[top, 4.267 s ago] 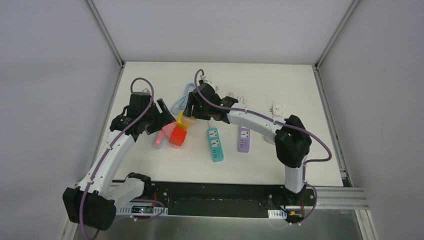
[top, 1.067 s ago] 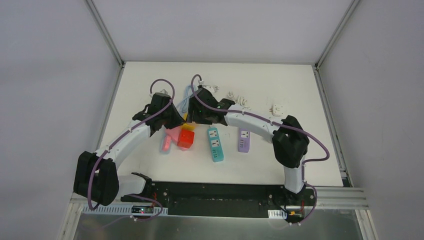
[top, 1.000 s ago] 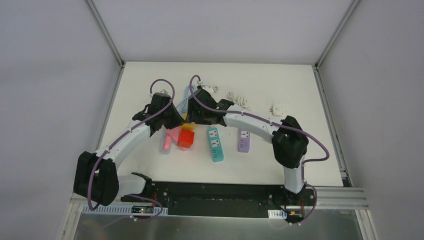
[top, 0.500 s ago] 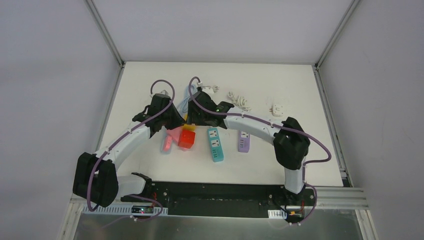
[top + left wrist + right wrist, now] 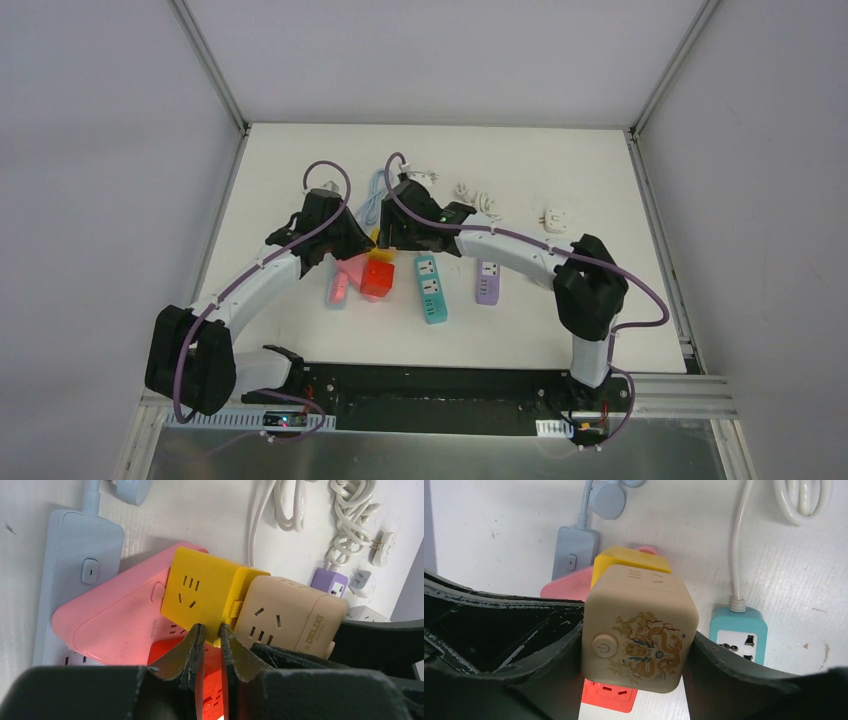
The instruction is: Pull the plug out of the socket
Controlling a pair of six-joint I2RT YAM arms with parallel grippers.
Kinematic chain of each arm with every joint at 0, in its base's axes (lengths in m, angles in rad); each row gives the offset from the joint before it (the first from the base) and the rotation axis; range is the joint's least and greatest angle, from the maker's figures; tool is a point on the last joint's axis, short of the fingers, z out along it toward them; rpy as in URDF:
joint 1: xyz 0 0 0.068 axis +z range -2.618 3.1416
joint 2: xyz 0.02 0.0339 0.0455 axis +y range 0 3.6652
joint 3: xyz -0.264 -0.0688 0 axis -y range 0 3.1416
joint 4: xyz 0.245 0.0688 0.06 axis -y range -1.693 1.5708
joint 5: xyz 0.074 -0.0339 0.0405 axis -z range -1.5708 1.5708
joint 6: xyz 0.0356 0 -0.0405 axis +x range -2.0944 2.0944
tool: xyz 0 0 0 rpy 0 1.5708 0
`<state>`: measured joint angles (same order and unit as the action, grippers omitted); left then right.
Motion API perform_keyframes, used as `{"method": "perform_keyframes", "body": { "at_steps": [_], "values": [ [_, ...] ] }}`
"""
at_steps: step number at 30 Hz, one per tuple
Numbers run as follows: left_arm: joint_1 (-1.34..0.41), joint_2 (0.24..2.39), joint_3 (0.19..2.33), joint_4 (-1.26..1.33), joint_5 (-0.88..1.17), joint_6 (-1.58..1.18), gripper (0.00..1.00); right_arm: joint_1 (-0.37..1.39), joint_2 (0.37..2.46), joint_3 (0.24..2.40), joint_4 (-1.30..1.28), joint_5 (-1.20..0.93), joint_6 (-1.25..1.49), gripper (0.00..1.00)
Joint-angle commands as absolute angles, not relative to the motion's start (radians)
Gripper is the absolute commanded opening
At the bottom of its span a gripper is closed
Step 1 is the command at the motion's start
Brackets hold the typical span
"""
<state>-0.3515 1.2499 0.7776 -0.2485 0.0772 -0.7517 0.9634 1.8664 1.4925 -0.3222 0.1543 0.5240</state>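
Note:
A beige cube plug (image 5: 639, 635) with a dragon print is joined to a yellow cube socket (image 5: 205, 597), and both sit lifted over the pink strip (image 5: 110, 625). My right gripper (image 5: 639, 650) is shut on the beige cube (image 5: 287, 612), one finger on each side. My left gripper (image 5: 210, 630) is pinched nearly closed on the yellow cube's near lower corner. In the top view both grippers meet at the yellow cube (image 5: 372, 238), the left gripper (image 5: 358, 248) on its left and the right gripper (image 5: 393, 232) on its right. There the beige cube is hidden.
A red cube socket (image 5: 378, 277) and the pink strip (image 5: 338, 288) lie right under the grippers. A pale blue strip (image 5: 75, 570) lies to the left of the red cube. A teal strip (image 5: 430, 288) and a purple strip (image 5: 487, 280) lie to the right. White cables (image 5: 478, 198) and a white adapter (image 5: 555, 218) sit farther back.
My left arm has swung in from the left to the yellow cube and its fingers have closed. In the last second the red cube and pink strip crept slightly right.

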Motion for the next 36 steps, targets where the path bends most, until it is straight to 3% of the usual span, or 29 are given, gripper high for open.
{"method": "perform_keyframes", "body": {
  "at_steps": [1, 8, 16, 22, 31, 36],
  "values": [
    [-0.344, 1.316, 0.706, -0.439, -0.002, -0.721, 0.12, 1.034, 1.843, 1.629, -0.352, 0.183, 0.457, 0.00],
    [-0.344, 1.324, 0.705, -0.437, -0.002, -0.716, 0.12, 0.916, 1.733, 1.501, -0.187, -0.080, 0.544, 0.00],
    [-0.344, 1.337, 0.713, -0.437, -0.002, -0.716, 0.12, 1.016, 1.847, 1.623, -0.347, 0.137, 0.443, 0.00],
    [-0.344, 1.333, 0.715, -0.440, -0.002, -0.715, 0.12, 0.929, 1.737, 1.527, -0.208, -0.072, 0.507, 0.00],
    [-0.344, 1.338, 0.720, -0.457, -0.010, -0.710, 0.12, 1.031, 1.825, 1.616, -0.372, 0.185, 0.403, 0.00],
    [-0.344, 1.335, 0.716, -0.458, -0.016, -0.709, 0.12, 0.967, 1.728, 1.564, -0.289, 0.066, 0.442, 0.00]
  ]
}}
